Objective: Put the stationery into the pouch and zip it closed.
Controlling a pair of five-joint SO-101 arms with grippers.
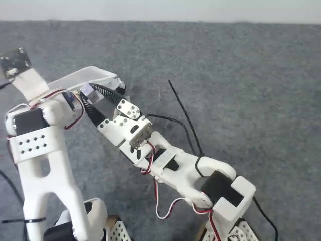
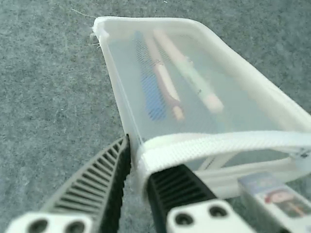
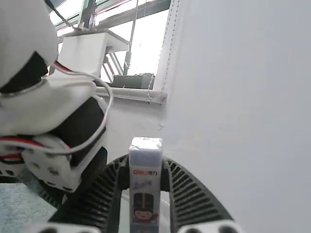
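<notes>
- The task looked partly done. A translucent white mesh pouch (image 2: 257, 87) was held up over the grey felt-covered table (image 1: 241, 75), toward its left side and well short of its far edge.
- Three pens already lay inside, side by side along the pouch's length: a blue pen (image 2: 148, 82), a peach-coloured pen (image 2: 163, 77) and a pale green pen (image 2: 192, 73).
- One piece was not yet in. This was a small white rectangular block with a printed sleeve, apparently an eraser (image 3: 145, 194), and it hung just beside the pouch's mouth (image 2: 272, 194).
- The white zip band (image 2: 218, 143) along the mouth gaped, so the zip was not yet drawn. Judging from this, what was left was to drop the eraser in and then zip the pouch closed.
- The left gripper (image 2: 138, 160), with black ribbed fingers (image 2: 97, 179), was closed down to a narrow gap. It pinched the pouch's rim at one end of the mouth, one finger outside the wall and the other seemingly inside, and so appeared to hold the mouth open.
- The right gripper (image 3: 145, 165) was clamped on the eraser, a ribbed finger pressed against each long side and the block's end standing out past the fingertips.
- From the high view, the right gripper (image 1: 89, 93) held the eraser (image 1: 88, 91) at the near edge of the pouch (image 1: 90, 75). Whether eraser and pouch touched could not be told.
</notes>
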